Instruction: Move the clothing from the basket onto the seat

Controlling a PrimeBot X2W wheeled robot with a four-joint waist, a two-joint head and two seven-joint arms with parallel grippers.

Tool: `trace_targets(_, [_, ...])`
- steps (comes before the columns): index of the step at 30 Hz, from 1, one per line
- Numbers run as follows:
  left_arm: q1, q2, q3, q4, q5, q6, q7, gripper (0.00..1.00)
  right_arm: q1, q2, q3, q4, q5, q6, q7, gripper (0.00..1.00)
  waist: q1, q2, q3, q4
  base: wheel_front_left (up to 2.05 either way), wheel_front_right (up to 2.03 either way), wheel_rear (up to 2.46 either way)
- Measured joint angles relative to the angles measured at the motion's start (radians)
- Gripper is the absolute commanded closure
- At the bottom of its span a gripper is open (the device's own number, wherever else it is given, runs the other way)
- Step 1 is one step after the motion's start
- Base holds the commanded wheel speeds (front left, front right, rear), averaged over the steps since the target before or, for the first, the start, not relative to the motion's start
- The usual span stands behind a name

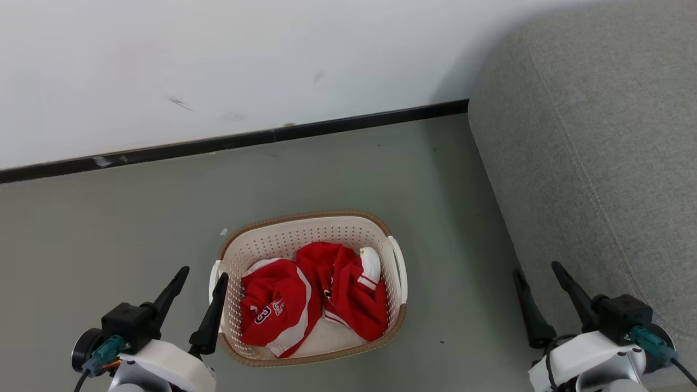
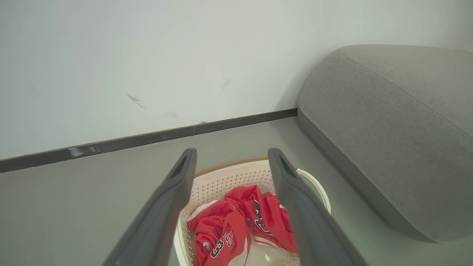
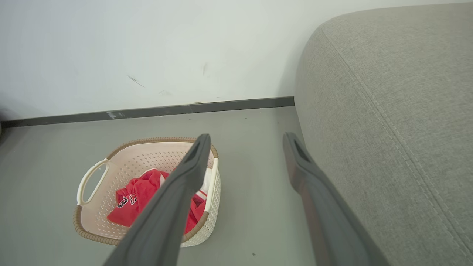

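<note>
Both grippers sat low in the head view, jaws spread to full width, nothing held.

Left gripper (image 1: 204, 272): empty. It sat at the left end of the basket (image 1: 283, 239), fingers (image 1: 213, 313) pointing forward and leaning slightly toward it. In the left wrist view the two fingers framed the basket's interior from above; no contact seen with rim or cloth. Pale wrist housing was behind, on the near-left side of the basket.

Right gripper (image 1: 536, 268): empty. It was well to the right of the basket, over the seat's left edge, fingers pointing forward and tilted a little back toward the basket. Whether the outer finger touched the seat could not be told.

Clothing (image 1: 305, 299): two crumpled red garments with white trim lay inside the basket. The piece with a dark "3" was at the left end, the other toward the right handle.

Basket stood upright on the floor. The seat was to its right, apart from it, and the white wall (image 1: 218, 65) and dark baseboard (image 1: 245, 140) were beyond it.
</note>
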Motion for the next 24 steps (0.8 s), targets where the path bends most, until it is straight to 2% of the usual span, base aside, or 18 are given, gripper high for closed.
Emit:
trace_targets(10, [-0.079,0.038,-0.046,0.043,0.029,0.0,0.007,0.0,-0.047,0.0,0.023,-0.017,0.024,0.0,0.0,0.0,0.0,0.0,0.098,-0.027,0.0,0.0,0.0])
trace_targets(14, [-0.135,0.054,-0.053,0.066,0.073,0.0,0.054,0.0,-0.082,0.0,0.037,-0.022,0.046,0.0,0.0,0.0,0.0,0.0,0.151,-0.041,0.0,0.0,0.0])
trace_targets(24, [-0.237,0.052,-0.116,0.094,0.146,0.01,0.164,0.0,-0.15,-0.001,0.065,-0.03,0.086,0.0,0.0,0.0,0.0,0.0,0.249,-0.066,0.0,0.0,0.0])
